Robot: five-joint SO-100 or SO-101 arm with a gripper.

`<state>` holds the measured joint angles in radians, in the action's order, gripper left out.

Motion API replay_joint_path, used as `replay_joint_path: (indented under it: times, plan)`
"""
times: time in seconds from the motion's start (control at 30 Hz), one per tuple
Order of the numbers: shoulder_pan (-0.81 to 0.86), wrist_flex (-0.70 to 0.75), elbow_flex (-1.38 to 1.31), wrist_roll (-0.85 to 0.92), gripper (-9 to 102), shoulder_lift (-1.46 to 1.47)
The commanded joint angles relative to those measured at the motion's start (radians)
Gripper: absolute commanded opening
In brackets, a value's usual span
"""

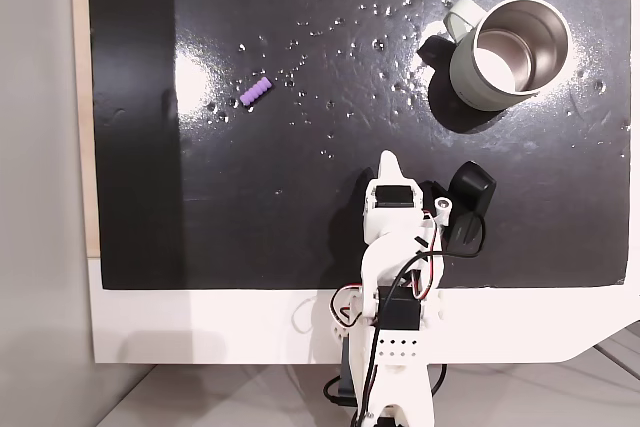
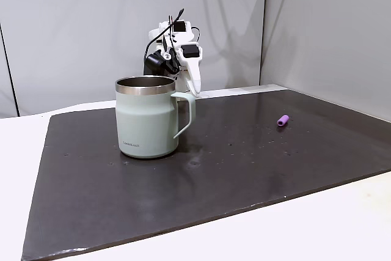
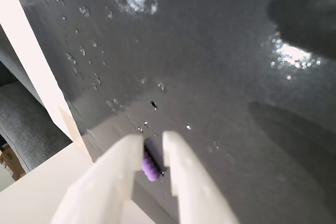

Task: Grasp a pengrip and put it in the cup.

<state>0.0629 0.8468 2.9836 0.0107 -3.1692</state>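
Note:
The purple ribbed pengrip [image 1: 256, 92] lies alone on the black mat [image 1: 300, 207], left of centre in a fixed view from above. The pale grey-green cup [image 1: 466, 75] stands upright at the mat's upper right, steel inside showing, handle toward the left. My gripper [image 1: 390, 160] is held over the mat's middle, well away from both. In the side fixed view the gripper [image 2: 195, 87] hangs behind the cup [image 2: 146, 123], and the pengrip [image 2: 283, 120] rests far to the right. In the wrist view the pengrip [image 3: 150, 167] shows through the narrow gap of my gripper [image 3: 152, 137], which holds nothing.
Small water drops speckle the mat [image 3: 220, 77] between pengrip and cup. A white table [image 1: 200, 327] borders the mat, with a pale wooden strip [image 1: 83, 97] along its left edge. My arm's base and cables [image 1: 395, 347] sit at the near edge.

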Motion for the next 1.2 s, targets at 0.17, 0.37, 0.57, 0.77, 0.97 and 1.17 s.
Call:
replay_joint_path:
  times: [0.17, 0.37, 0.57, 0.77, 0.97, 1.17]
  plan:
    - [-0.043, 0.028, -0.057, 0.063, 0, -0.011]
    - [-0.089, 0.091, -0.314, 0.169, 0, 0.112]
    - [-0.17, 0.225, -0.752, 0.196, 0, 0.494]
    - [-0.25, 0.426, -1.203, 0.193, 2, 0.925]
    - [-0.295, 0.604, -1.565, 0.183, 9, 1.264]
    - [-0.356, 0.759, -1.836, 0.16, 22, 1.528]
